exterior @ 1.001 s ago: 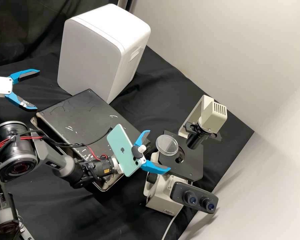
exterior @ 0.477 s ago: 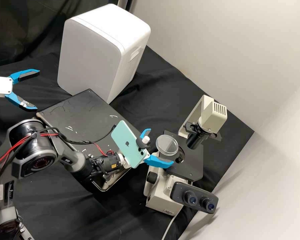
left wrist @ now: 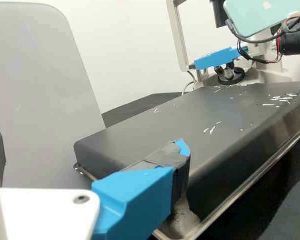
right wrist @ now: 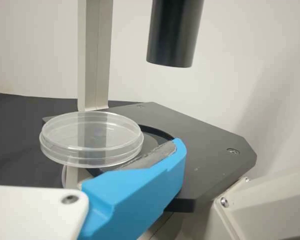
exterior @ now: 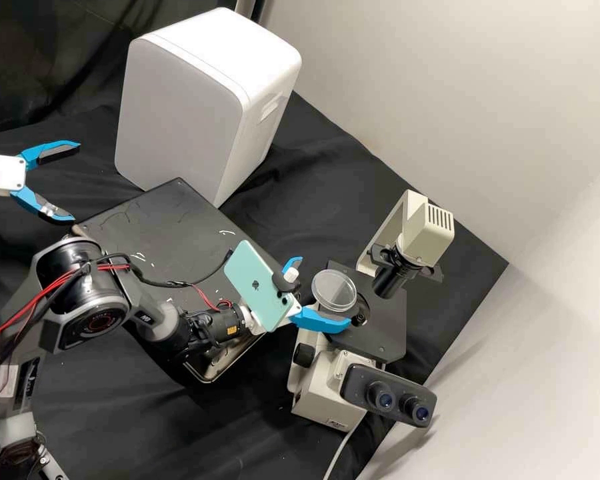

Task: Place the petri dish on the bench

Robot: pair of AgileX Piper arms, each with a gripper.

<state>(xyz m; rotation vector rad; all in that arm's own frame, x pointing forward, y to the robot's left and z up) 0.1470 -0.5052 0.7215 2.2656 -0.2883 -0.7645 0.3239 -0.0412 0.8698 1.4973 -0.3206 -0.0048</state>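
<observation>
A clear round petri dish [exterior: 334,290] [right wrist: 91,137] rests at the near-left corner of the microscope's black stage [exterior: 380,327] [right wrist: 210,145], partly overhanging its edge. My right gripper [exterior: 319,293] is open at the dish; one blue finger [right wrist: 140,182] lies along the dish's near side and the other finger [exterior: 291,264] stands off its far left. Neither finger visibly touches it. My left gripper [exterior: 70,180] hangs open and holds nothing at the bench's far left, by the corner of a black tray [left wrist: 215,130].
The white microscope [exterior: 327,387] has dark eyepieces [exterior: 397,400] at the front and a lamp head [exterior: 420,230] above the stage. A tall white box [exterior: 200,100] stands behind the black tray [exterior: 160,233]. Black cloth covers the bench.
My right arm has pushed forward and right, bringing its open fingers from short of the stage to beside the dish. The dish and the left gripper stay where they were.
</observation>
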